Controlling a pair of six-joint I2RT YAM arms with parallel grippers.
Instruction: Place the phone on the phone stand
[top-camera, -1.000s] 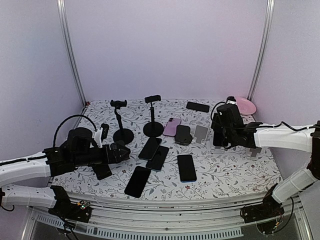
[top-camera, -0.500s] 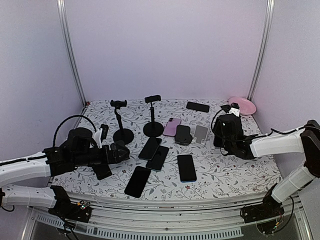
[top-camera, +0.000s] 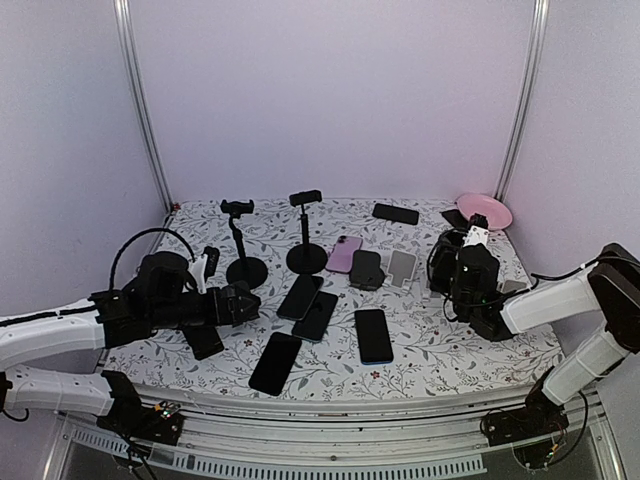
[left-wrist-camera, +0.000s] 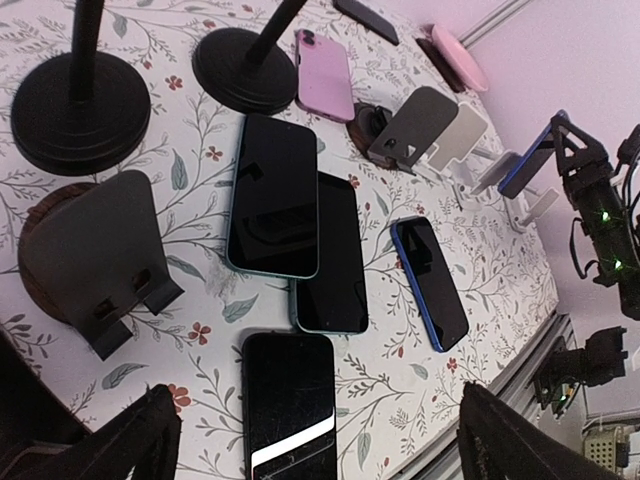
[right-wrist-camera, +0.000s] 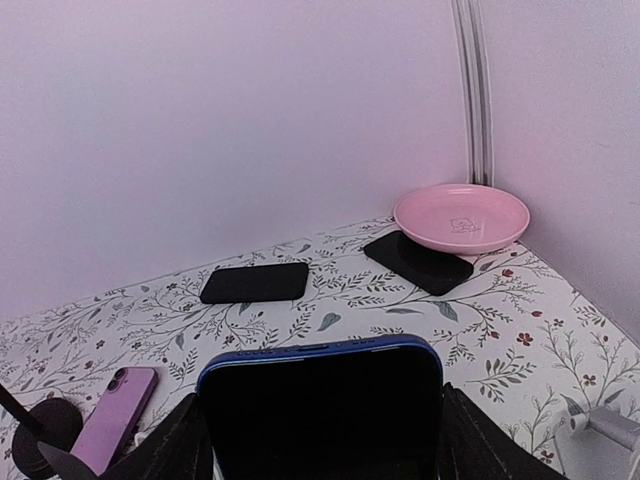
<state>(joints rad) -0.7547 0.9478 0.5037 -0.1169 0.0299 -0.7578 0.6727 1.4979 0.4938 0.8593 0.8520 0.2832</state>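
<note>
Phone: blue-rimmed, dark screen, tilted, at the far right of the left wrist view
Right gripper: closed on the Phone's two side edges
Left gripper: spread wide, holding nothing, lower left of the top view
Stand: white, just beside the Phone's lower end; contact unclear

Ahead of the left gripper, flat phones crowd the table; two pole stands rise farther left.

phones lie flat beside stands
</note>
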